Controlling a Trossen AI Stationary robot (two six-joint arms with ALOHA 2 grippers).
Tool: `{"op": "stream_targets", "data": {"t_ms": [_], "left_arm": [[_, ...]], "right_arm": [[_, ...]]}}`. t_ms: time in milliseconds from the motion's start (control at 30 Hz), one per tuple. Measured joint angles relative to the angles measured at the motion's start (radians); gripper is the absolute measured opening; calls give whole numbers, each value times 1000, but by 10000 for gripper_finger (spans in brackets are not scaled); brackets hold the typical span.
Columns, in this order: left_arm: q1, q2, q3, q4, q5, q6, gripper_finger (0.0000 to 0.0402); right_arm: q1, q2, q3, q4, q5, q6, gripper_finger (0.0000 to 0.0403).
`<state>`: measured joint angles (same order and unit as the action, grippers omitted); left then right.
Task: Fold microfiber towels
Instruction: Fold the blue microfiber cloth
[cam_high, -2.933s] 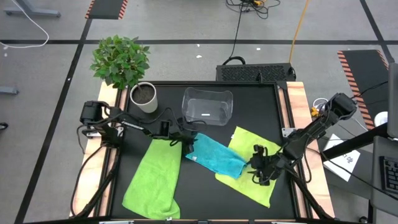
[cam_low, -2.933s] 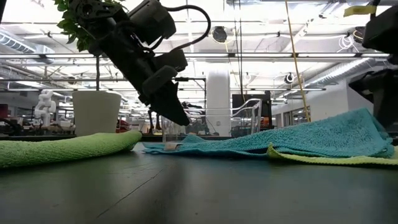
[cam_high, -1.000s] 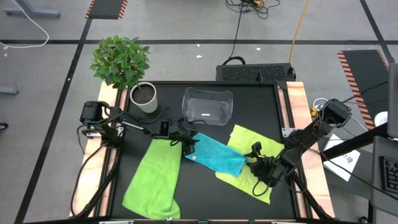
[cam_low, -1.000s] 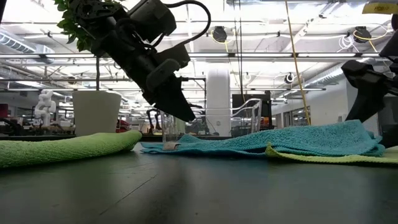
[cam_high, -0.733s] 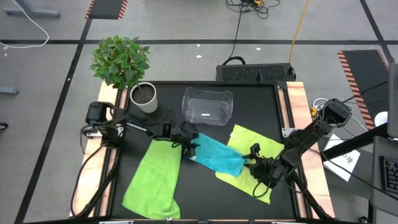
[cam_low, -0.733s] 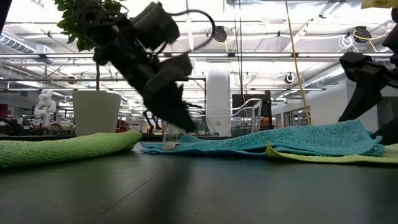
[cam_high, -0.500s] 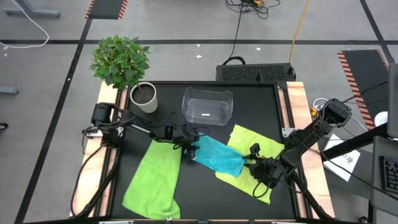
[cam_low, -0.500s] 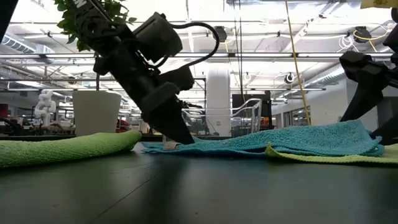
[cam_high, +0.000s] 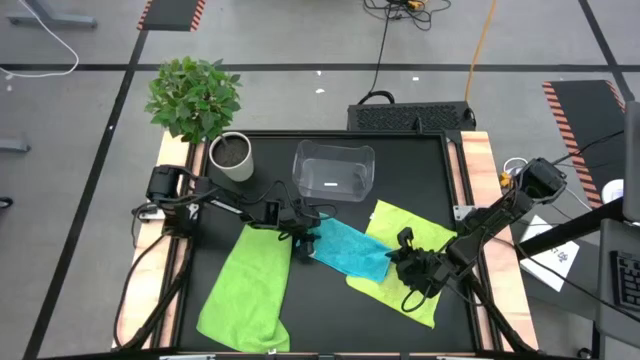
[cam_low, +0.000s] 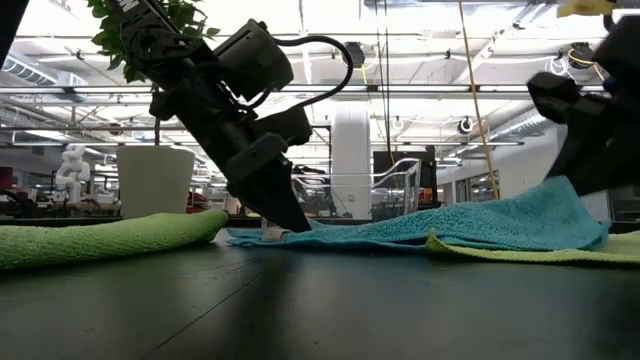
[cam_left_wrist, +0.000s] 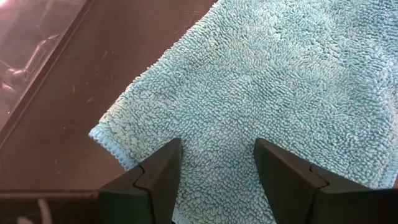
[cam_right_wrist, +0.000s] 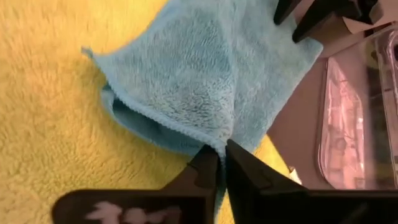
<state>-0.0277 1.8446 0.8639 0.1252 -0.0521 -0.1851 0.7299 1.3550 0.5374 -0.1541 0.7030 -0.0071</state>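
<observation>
Turquoise towel: lay mid-table, its right end overlapping a lime-green towel.
Right gripper: jaws pinched together on the turquoise towel's edge.
Left gripper: jaws apart, straddling the turquoise towel's opposite corner.
Second lime-green towel: flat on the table's left side.
Clear plastic bin, potted plant: stood at the table's far side.
</observation>
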Motion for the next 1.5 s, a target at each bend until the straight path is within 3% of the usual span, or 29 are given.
{"op": "stream_targets", "data": {"t_ms": [333,533,667,1100,1167,1333,1500], "left_arm": [[0,0,1,-20,0,7,207],[0,0,1,-22,0,7,207],[0,0,0,-17,0,21,207],[-8,-21,9,82,-35,161,207],[-7,-21,15,118,-6,160,207],[-14,-19,46,252,187,134,207],[-34,-3,43,341,209,109,207]], "right_arm": [[-47,-156,81,-78,-41,-56,3],[-164,-226,135,-122,-232,-85,1],[-248,-231,136,-172,-365,-31,1],[-272,-174,135,-183,-415,6,0],[-273,-174,135,-169,-417,4,0],[-273,-174,135,-152,-418,-4,0],[-288,-174,135,-124,-418,-6,0]]}}
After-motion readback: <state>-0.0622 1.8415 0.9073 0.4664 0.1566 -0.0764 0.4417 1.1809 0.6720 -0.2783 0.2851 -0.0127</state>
